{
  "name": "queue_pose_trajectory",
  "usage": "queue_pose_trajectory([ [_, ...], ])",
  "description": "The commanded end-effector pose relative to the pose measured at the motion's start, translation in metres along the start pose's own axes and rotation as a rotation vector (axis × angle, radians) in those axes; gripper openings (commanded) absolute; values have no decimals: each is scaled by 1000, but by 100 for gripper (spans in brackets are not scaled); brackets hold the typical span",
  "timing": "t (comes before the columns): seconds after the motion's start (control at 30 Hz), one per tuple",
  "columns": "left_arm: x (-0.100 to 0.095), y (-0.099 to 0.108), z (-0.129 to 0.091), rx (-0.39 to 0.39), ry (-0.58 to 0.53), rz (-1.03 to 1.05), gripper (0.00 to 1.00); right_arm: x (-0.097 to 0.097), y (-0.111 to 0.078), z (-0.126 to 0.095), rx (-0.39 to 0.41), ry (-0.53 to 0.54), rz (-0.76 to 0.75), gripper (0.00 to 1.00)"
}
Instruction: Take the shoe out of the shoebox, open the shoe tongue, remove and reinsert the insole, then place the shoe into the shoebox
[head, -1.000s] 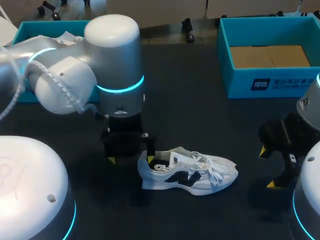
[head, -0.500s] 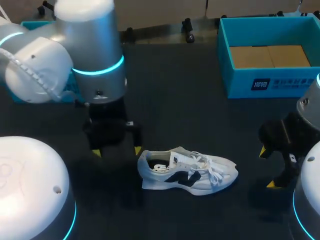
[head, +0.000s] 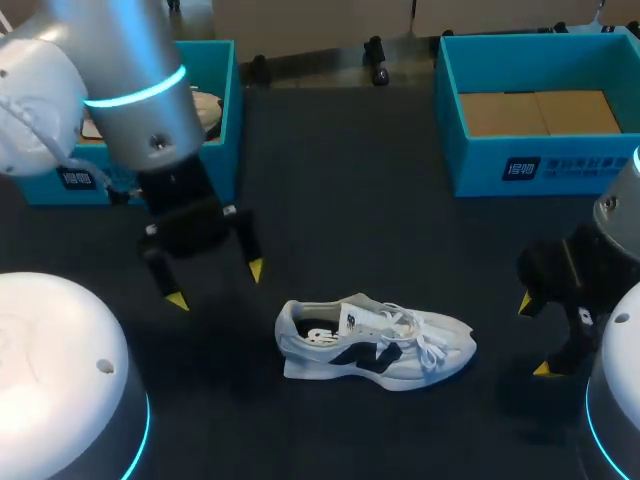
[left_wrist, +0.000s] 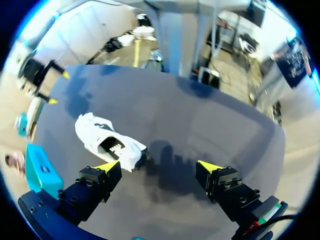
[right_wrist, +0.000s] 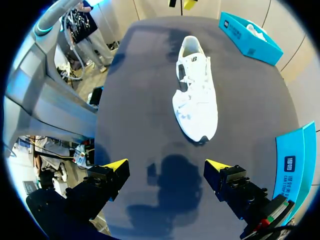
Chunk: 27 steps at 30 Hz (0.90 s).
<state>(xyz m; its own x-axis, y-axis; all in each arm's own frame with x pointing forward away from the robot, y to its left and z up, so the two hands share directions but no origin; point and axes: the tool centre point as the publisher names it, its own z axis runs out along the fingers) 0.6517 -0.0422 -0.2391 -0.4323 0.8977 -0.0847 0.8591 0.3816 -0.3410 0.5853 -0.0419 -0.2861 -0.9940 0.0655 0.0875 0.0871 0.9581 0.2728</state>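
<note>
A white sneaker with a dark side mark (head: 375, 345) stands on its sole on the dark table, heel toward my left arm, laces loose. My left gripper (head: 216, 285) hangs open a little behind and to the left of the heel, touching nothing. In the left wrist view the shoe (left_wrist: 107, 140) lies ahead of the open gripper (left_wrist: 159, 167), off to one side of it. My right gripper (head: 533, 336) stands open beyond the toe, apart from it. The right wrist view has the shoe (right_wrist: 196, 95) ahead of the empty gripper (right_wrist: 167, 165), toe nearest.
A teal shoebox (head: 530, 165) with brown cardboard inside stands at the back right. A second teal box (head: 228, 110) at the back left holds something white. Both boxes also show in the right wrist view: the left one (right_wrist: 247, 40) and the right one (right_wrist: 292, 165).
My left arm has drawn back from the shoe's heel, moving left and toward the rear of the table. The shoe and the right arm have not moved.
</note>
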Motion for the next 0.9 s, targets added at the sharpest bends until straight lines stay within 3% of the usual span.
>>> queue_pose_trajectory([
  [0.03, 0, 11, 0, 126, -22, -123, 100, 0, 0, 1, 1, -1, -1, 100],
  [0.47, 0, 11, 0, 126, -22, -123, 100, 0, 0, 1, 1, -1, -1, 100],
  [0.67, 13, 32, 4, 228, -140, -414, 100, 0, 0, 1, 1, -1, -1, 100],
  [0.9, 27, 47, 12, 344, -269, -574, 100, 0, 0, 1, 1, -1, -1, 100],
])
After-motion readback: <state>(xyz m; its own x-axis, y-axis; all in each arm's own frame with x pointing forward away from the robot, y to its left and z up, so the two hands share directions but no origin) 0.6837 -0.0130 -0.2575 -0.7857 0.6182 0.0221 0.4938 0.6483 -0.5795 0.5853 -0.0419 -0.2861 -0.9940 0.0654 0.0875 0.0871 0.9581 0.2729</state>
